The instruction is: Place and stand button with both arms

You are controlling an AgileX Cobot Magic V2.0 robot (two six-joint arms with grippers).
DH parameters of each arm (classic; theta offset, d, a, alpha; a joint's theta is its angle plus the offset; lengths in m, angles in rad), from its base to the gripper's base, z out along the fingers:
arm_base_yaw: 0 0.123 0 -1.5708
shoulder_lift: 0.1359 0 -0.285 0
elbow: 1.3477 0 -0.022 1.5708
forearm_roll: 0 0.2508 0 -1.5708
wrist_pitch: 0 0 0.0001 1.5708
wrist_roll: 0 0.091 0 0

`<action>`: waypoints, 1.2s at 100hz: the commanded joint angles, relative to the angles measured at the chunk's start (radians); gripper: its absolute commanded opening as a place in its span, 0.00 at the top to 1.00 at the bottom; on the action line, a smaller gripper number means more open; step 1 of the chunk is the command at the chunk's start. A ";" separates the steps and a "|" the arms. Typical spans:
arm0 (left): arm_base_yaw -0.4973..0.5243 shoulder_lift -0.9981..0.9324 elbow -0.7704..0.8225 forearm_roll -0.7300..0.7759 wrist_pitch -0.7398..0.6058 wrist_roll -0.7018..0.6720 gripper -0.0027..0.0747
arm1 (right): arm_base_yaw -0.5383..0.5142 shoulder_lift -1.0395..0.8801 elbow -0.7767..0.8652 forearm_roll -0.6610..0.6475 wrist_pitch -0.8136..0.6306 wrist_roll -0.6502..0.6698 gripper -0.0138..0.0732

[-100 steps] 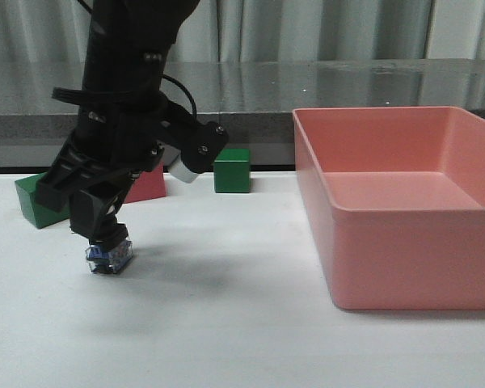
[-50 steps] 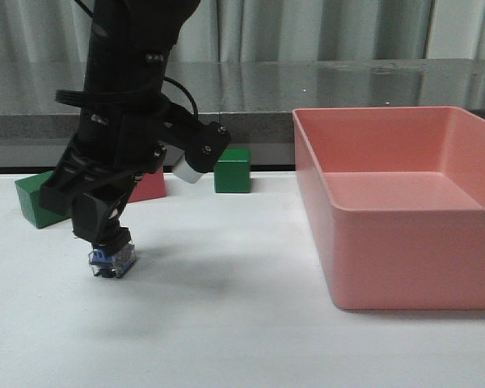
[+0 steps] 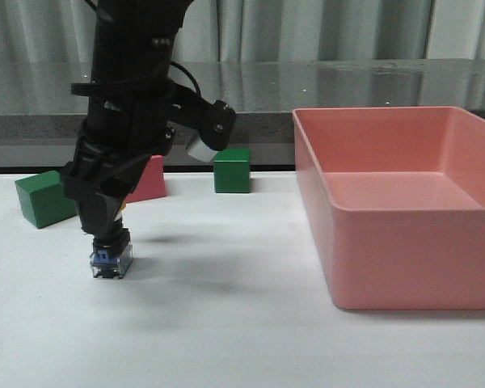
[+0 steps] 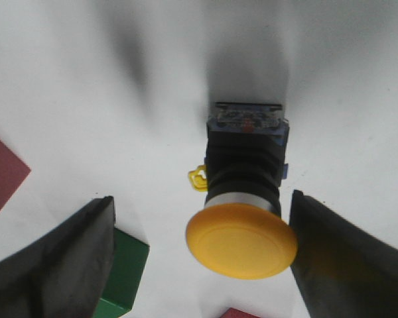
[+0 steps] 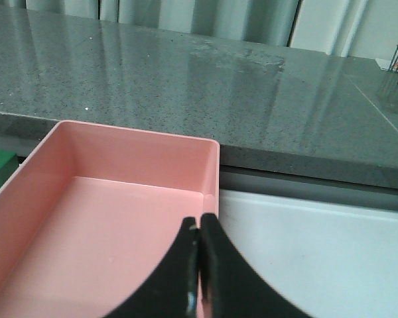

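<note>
While upright on its clear-blue block, button (image 4: 242, 199) sits free | left fingers (image 4: 66, 258) apart | right fingers (image 5: 215, 278) together

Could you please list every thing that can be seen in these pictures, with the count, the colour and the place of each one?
Push-button with yellow mushroom cap, black body and clear-blue base: one, standing upright on the white table, front left, between the open left pincer fingers.
Green cubes: two, one at the far left, one further back near the middle.
Pink block: one, behind the left arm, partly hidden.
Pink plastic bin: one, on the right.
White table: one, under everything.
Grey stone counter: one, behind the table.
Left pincer: black, open around the button.
Right pincer: black, shut, above the bin.
</note>
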 commanded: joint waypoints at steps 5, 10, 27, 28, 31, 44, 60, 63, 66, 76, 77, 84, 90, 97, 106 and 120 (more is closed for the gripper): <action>-0.008 -0.096 -0.037 0.012 0.067 -0.028 0.27 | -0.006 0.000 -0.028 0.009 -0.081 0.001 0.91; -0.008 -0.115 -0.037 0.007 0.067 -0.046 0.27 | -0.006 0.000 -0.028 0.009 -0.081 0.001 0.91; -0.008 -0.207 -0.037 0.003 0.067 -0.083 0.27 | -0.006 0.000 -0.028 0.009 -0.081 0.001 0.91; -0.008 -0.211 -0.037 0.001 0.067 -0.085 0.27 | -0.006 0.000 -0.028 0.009 -0.081 0.001 0.91; -0.008 -0.235 -0.037 0.001 0.067 -0.091 0.27 | -0.006 0.000 -0.028 0.009 -0.081 0.001 0.91; -0.008 -0.322 -0.037 0.001 0.067 -0.193 0.29 | -0.006 0.000 -0.028 0.009 -0.081 0.001 0.91; 0.000 -0.428 -0.037 0.001 0.065 -0.396 0.53 | -0.006 0.000 -0.028 0.009 -0.081 0.001 0.91; 0.005 -0.445 -0.037 0.001 0.065 -0.419 0.60 | -0.006 0.000 -0.028 0.009 -0.081 0.001 0.91; 0.011 -0.465 -0.037 0.001 0.065 -0.448 0.68 | -0.006 0.000 -0.028 0.009 -0.081 0.001 0.91; 0.046 -0.523 -0.035 -0.019 0.057 -0.558 0.98 | -0.006 0.000 -0.028 0.009 -0.081 0.001 0.91; 0.049 -0.527 -0.035 -0.024 0.054 -0.561 1.00 | -0.006 0.000 -0.028 0.009 -0.081 0.001 0.91; 0.084 -0.577 -0.025 -0.087 0.006 -0.563 0.99 | -0.006 0.000 -0.028 0.009 -0.081 0.001 0.91; 0.116 -0.635 0.004 -0.152 -0.085 -0.563 0.99 | -0.006 0.000 -0.028 0.009 -0.081 0.001 0.91; 0.146 -0.713 0.065 -0.204 -0.200 -0.563 0.99 | -0.006 0.000 -0.028 0.009 -0.081 0.001 0.91; 0.172 -0.827 0.176 -0.244 -0.348 -0.563 0.99 | -0.006 0.000 -0.028 0.009 -0.081 0.001 0.91; 0.190 -1.016 0.432 -0.304 -0.584 -0.567 0.99 | -0.006 0.000 -0.028 0.009 -0.081 0.001 0.91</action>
